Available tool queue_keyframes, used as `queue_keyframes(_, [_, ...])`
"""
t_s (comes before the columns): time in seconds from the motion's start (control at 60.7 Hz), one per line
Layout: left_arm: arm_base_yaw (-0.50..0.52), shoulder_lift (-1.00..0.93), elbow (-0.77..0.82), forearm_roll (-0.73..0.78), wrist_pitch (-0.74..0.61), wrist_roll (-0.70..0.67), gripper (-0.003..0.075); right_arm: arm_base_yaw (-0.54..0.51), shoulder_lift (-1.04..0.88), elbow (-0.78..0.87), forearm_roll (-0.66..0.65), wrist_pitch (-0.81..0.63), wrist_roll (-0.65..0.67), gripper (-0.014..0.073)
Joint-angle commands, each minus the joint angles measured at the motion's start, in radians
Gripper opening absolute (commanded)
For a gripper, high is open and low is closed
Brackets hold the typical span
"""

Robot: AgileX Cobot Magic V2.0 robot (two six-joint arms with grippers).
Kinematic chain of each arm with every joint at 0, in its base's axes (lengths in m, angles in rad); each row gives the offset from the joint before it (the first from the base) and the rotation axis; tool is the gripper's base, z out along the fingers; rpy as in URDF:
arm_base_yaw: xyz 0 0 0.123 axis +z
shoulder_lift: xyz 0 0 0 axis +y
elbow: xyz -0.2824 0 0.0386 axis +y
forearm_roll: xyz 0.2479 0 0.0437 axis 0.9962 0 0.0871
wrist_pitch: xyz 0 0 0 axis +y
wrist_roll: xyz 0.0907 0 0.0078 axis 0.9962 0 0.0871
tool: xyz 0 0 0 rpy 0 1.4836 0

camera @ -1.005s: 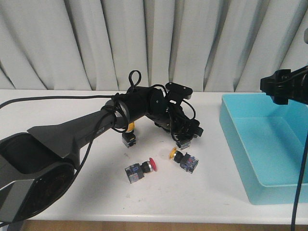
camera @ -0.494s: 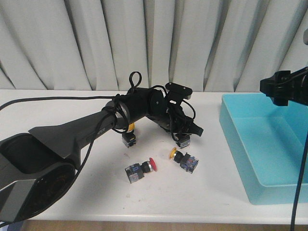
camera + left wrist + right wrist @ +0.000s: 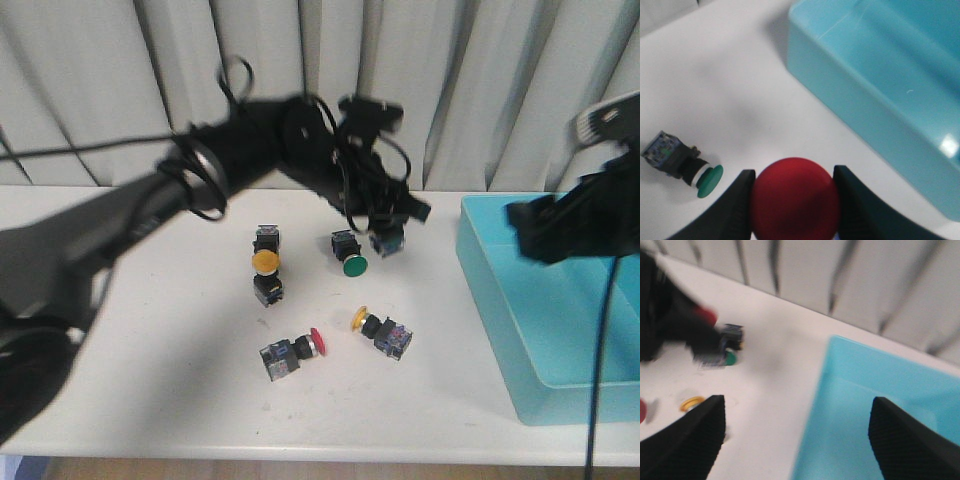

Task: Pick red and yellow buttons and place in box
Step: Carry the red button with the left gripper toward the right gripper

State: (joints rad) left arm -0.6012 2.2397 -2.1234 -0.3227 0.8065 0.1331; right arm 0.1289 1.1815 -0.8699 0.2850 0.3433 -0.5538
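Red is the cap of the button [image 3: 794,199] clamped between the left fingers [image 3: 740,200], held above the surface short of the box [image 3: 880,75]. It should be gripped by the right fingers before release. The right fingers [image 3: 695,432] are spread wide above the box, so room there is shared.

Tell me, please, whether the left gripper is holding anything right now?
Yes: the left gripper is shut on a red button, its fingers pressing both sides of the cap.
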Motion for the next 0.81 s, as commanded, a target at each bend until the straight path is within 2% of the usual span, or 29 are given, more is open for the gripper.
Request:
queue_keyframes(0.0, [0.013,-0.16,-0.033,-0.023,0.023,-0.051,-0.0006,0.11,-0.017,0.051,0.013,-0.197,-0.139,0.0562])
queue_keyframes(0.132, [0.015,-0.249,-0.033,-0.023,0.093,-0.108,-0.0006,0.257,-0.017,0.154,0.013,-0.363,-0.237,0.0562])
queue_keyframes(0.297, [-0.001,-0.314,-0.033,-0.041,0.148,-0.121,-0.0006,0.349,-0.017,0.195,0.039,-0.489,-0.227,0.0562])
queue_keyframes(0.544, [-0.054,-0.336,-0.033,-0.055,0.157,-0.217,-0.0006,0.364,-0.017,0.195,0.11,-0.534,-0.222,0.0562])
queue_keyframes(0.791, [-0.097,-0.331,-0.033,-0.086,0.153,-0.22,-0.0006,0.365,-0.017,0.195,0.117,-0.563,-0.171,0.0562])
